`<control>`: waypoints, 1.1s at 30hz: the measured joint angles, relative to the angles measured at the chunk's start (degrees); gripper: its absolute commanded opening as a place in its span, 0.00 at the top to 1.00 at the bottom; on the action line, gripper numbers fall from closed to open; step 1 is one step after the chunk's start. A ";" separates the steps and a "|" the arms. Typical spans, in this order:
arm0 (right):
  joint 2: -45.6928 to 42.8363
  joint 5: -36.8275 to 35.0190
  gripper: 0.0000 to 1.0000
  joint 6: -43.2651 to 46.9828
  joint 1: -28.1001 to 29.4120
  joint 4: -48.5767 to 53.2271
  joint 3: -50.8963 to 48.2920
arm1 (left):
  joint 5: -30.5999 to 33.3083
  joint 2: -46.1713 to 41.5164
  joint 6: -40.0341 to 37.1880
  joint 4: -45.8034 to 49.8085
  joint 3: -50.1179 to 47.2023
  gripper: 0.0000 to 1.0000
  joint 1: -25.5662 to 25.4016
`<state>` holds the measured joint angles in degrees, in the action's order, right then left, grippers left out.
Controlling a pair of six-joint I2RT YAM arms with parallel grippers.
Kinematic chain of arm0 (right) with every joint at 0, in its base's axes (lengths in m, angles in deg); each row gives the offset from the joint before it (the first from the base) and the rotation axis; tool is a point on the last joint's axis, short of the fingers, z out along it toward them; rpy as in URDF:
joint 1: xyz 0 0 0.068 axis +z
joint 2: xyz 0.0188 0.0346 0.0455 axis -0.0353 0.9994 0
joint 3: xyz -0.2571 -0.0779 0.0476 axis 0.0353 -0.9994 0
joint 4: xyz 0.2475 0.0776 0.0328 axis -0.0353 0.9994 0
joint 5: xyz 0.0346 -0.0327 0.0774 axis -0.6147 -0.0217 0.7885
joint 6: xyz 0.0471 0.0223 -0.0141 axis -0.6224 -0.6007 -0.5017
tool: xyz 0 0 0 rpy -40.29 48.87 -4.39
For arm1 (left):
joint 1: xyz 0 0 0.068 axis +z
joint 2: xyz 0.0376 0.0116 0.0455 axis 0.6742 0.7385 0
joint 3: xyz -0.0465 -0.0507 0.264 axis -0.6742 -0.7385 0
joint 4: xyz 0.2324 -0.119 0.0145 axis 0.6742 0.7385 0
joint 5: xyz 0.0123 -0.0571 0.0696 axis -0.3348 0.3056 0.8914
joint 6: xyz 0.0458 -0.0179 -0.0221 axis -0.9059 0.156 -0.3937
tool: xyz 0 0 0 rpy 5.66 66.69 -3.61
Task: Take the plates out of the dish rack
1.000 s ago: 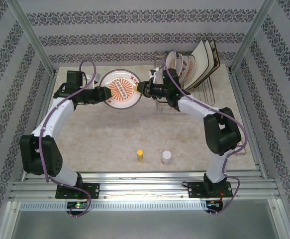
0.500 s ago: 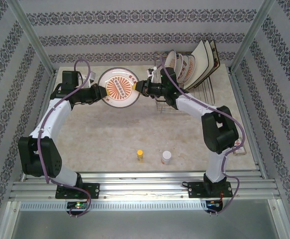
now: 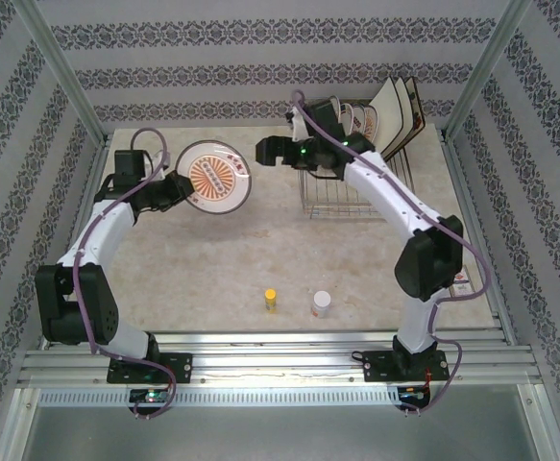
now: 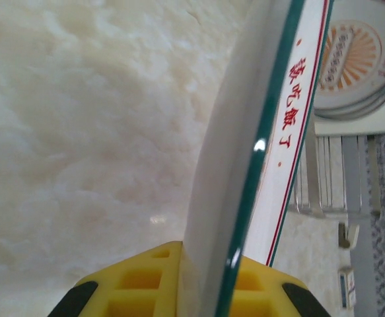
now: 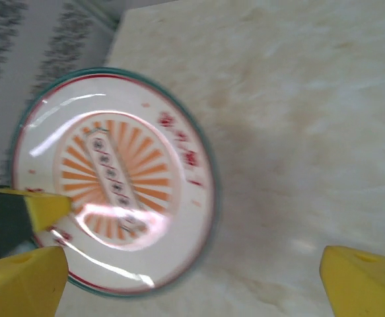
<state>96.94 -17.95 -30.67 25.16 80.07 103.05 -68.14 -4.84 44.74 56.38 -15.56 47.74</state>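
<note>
Striped wallpaper closes in a pale, marbled bench [image 3: 260, 250]. The dish rack [image 3: 332, 197] sits at its far right corner, with more round plates [image 3: 349, 123] and square plates [image 3: 400, 108] standing in its slots. One round plate [image 3: 218, 176] is out of the rack and off the bench, held up at the far left with its orange face tipped toward the overhead camera. The left tool [image 3: 182, 185] is clamped tight on that plate's rim. Its wrist view shows how little it has: just the edge of the dish between two yellow fingers [image 4: 136, 284]. The right tool [image 3: 263, 151] stands wide open with nothing in it, near the plate's right side but apart from it.

Trouble would most likely come from that one-sided pinch. A glazed rim is slick, and the plate's weight hangs well out from the fingers, so a quick swing could let it twist or slide out and break on the bench. Lowering it edge-first risks a chip. The open right tool could knock the plate if it drifts left.
</note>
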 measured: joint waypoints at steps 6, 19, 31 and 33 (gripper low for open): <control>-8.41 -14.23 0.02 9.46 -3.63 16.85 2.95 | 2.93 -0.33 4.90 -4.81 -1.49 1.00 6.93; -21.81 -22.32 0.02 14.95 -12.46 28.02 -6.93 | 7.56 11.78 18.36 -20.09 -1.33 1.00 13.90; -20.17 -24.04 0.02 15.21 -12.85 32.33 -6.91 | 10.29 23.93 25.59 -28.33 2.27 1.00 15.15; -20.15 -24.04 0.02 15.19 -12.85 32.63 -6.93 | 10.25 25.49 26.21 -28.96 3.02 1.00 15.15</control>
<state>76.79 -41.99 -15.47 12.31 112.71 96.12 -57.89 20.64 70.95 27.42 -12.54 62.89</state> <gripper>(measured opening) 0.979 0.106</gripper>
